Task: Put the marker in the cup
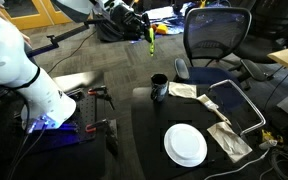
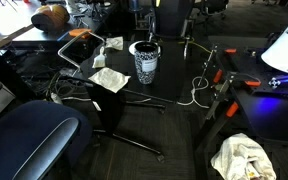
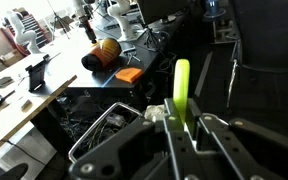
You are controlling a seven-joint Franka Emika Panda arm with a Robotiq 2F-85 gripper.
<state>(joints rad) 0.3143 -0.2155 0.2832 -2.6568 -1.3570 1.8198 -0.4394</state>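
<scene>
The marker [image 3: 182, 88] is a bright yellow-green stick, clamped upright between my gripper's fingers [image 3: 179, 122] in the wrist view. In an exterior view the gripper [image 1: 136, 20] is high above the far edge of the black table, with the marker [image 1: 151, 41] hanging down from it. The cup [image 1: 159, 88], a small dark mug, stands on the table well below and in front of the marker. In an exterior view the cup [image 2: 144, 62] looks patterned, and the gripper [image 2: 152, 12] is out of view.
A round white plate [image 1: 185, 145] lies on the table near the front. Crumpled cloths [image 1: 228, 138] and a white wire frame [image 1: 246, 105] lie beside it. An office chair [image 1: 216, 40] stands behind the table. A blue chair [image 2: 29, 140] and cables [image 2: 196, 90] are nearby.
</scene>
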